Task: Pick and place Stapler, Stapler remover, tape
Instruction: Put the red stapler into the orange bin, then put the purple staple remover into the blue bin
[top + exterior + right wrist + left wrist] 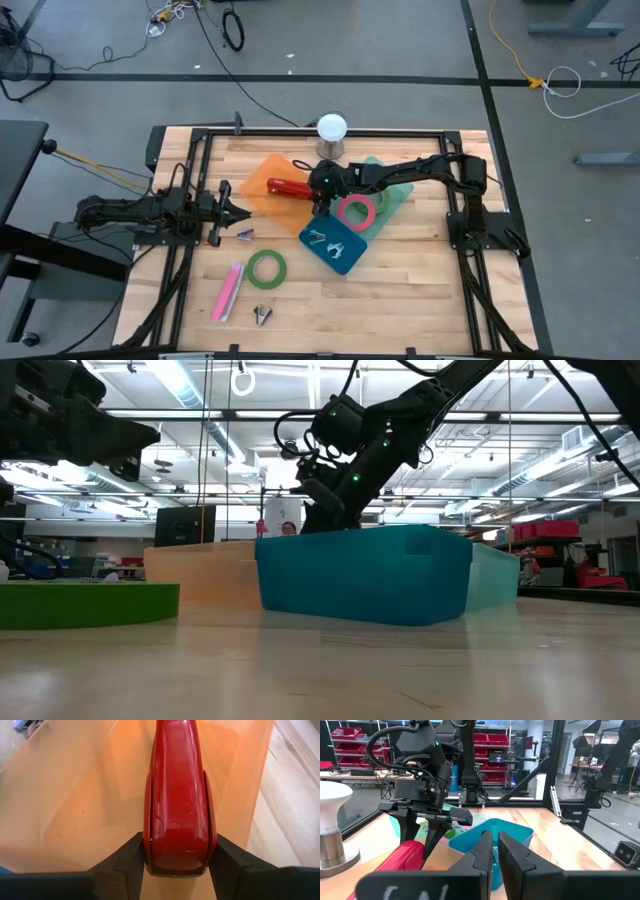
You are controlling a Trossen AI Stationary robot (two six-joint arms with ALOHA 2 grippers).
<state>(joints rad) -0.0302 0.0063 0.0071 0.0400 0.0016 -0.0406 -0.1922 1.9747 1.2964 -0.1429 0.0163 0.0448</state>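
Observation:
A red stapler (288, 187) lies over the orange tray (262, 178) at the table's middle. My right gripper (320, 196) is down at the stapler's right end and shut on it; it also shows in the left wrist view (422, 837). A pink tape ring (355, 212) lies where the green tray (398, 195) and the blue tray (335, 245) meet. Two staple removers lie in the blue tray. My left gripper (243, 211) is shut and empty at the table's left, pointing right. My right gripper pinches the red stapler's two long sides at its near end (177, 857) between its two fingers (129, 857). The fingers come from above, slanting, and lie along the stapler. The stapler is level over the orange tray; I cannot tell whether it rests on it.
A green tape ring (267, 268), a pink stapler (228, 292) and two more staple removers (263, 315) (245, 235) lie on the bare wood near the front left. A white bulb on a metal base (332, 131) stands at the far edge.

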